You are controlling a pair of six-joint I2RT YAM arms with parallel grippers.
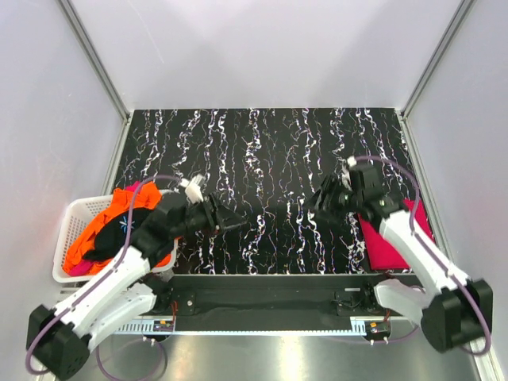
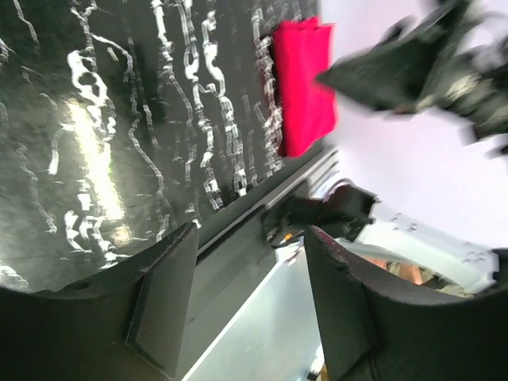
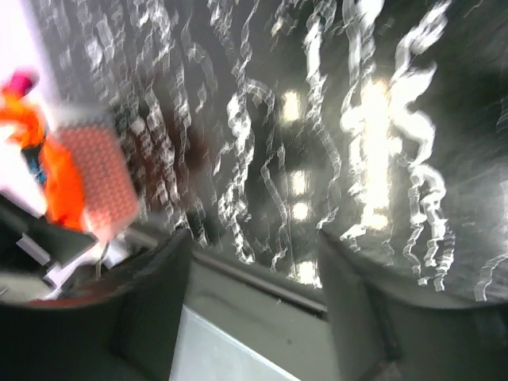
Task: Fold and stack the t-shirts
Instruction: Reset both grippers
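Top external view: nearest to where I stood, the two arms rose from their bases at the table's near edge. On the left, a white slatted basket (image 1: pixel 67 218) sat by the table's corner. An orange t-shirt (image 1: pixel 119 202) was heaped in it, spilling over the rim. A black t-shirt (image 1: pixel 108 239) was bunched on top of the orange one, and a scrap of pink cloth (image 1: pixel 79 267) showed at the near side. On the right, a folded magenta-red t-shirt (image 1: pixel 379 252) lay flat near the front edge, partly under the right forearm.

Further in, the left gripper (image 1: pixel 236 221) and right gripper (image 1: pixel 319 206) pointed toward each other over the black white-veined table (image 1: pixel 270 151), well apart.

In the left wrist view, the left gripper (image 2: pixel 250 309) had its jaws spread wide with nothing between them. The magenta-red t-shirt (image 2: pixel 305 87) lay beyond it on the far side of the table.

The right wrist view was blurred, but the right gripper (image 3: pixel 254 309) was also spread and empty. The basket (image 3: pixel 95 178) and the orange t-shirt (image 3: pixel 59 182) were beyond it.
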